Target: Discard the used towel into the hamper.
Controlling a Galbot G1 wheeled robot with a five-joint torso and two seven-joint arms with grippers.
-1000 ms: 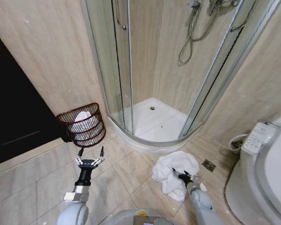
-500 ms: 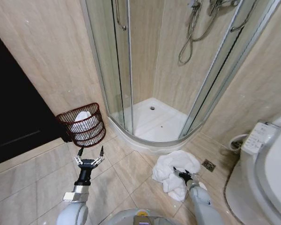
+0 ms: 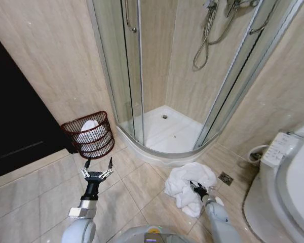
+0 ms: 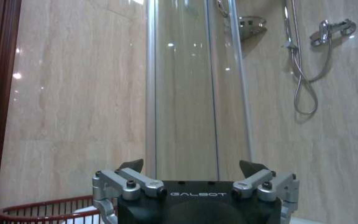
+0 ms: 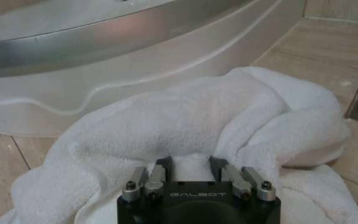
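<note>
Towel (image 3: 188, 185), white and crumpled, lies in a heap on the tiled floor (image 3: 137, 187) on the right side of the scene, just in front of the curved base of the shower stall (image 3: 164, 132) and near a small floor drain (image 3: 225, 178). The right tool (image 3: 196, 189) is down in the near side of that heap; in the right wrist view the right tool (image 5: 190, 164) has its two fingers (image 5: 161, 167) pushed into the cloth with a fold of towel (image 5: 185, 121) bunched between them, and it is still closing on the towel. Part of a white toilet (image 3: 289, 177) stands at the far right.

On the left, the hamper (image 3: 89, 134), a round dark reddish-brown basket of open bars, stands on the floor against the beige wall, between a dark door (image 3: 15, 116) and the glass of the shower stall. White cloth already lies inside it. The left tool (image 3: 97, 171) hangs over the floor just near of the hamper, well apart from the towel, with its fingers spread wide and nothing between them. In the left wrist view the left tool (image 4: 191, 167) faces the shower glass, and the hamper's rim (image 4: 45, 209) shows low beside it.
</note>
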